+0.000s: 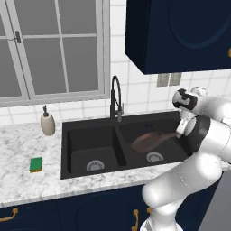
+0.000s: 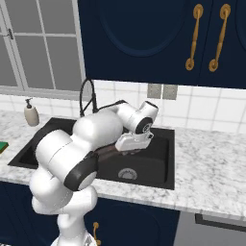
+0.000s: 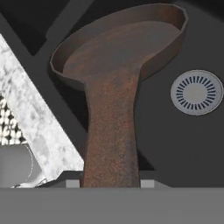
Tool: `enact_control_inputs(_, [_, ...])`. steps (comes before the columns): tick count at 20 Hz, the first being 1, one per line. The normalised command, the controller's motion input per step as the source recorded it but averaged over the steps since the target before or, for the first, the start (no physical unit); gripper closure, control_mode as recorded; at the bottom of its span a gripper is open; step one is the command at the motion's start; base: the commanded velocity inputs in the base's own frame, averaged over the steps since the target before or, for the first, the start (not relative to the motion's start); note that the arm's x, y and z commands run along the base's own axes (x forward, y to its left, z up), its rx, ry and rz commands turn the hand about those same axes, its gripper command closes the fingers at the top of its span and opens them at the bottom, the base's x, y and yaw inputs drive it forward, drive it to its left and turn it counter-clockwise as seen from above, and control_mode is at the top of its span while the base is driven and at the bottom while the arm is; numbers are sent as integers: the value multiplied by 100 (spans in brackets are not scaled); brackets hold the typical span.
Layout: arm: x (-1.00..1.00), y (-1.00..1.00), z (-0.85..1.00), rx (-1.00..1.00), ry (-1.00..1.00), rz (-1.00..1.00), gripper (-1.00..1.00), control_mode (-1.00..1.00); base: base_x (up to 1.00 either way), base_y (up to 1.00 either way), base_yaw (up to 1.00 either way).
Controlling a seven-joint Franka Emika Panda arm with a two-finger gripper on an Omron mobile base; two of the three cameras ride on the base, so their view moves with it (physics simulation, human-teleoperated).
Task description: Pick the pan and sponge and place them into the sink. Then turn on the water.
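- A black double sink (image 1: 67, 135) is set in a marble counter (image 1: 18, 149); it is the landmark for what follows.
- The copper pan (image 1: 145, 140) hangs tilted inside the right basin, above the round drain (image 1: 154, 157).
- The gripper (image 3: 110, 183) is clamped on the end of the pan's handle (the handle runs straight down between the two fingertips in the hand view).
- The sponge (image 1: 36, 164), green over yellow, lies on the counter left of the sink.
- A black faucet (image 1: 116, 97) rises behind the sink's divider.
- A beige soap bottle (image 1: 47, 122) stands near the sink's back left corner.
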Motion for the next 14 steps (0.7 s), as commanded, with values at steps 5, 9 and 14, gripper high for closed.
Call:
enact_control_inputs(5, [15,0,-47,0,0,10,100,-100,0,0,0])
enact_control_inputs(9, [10,0,-39,0,0,8,100,-100,0,0,0])
enact_control_inputs(14, [6,0,-25,0,0,0,100,-100,0,0,0])
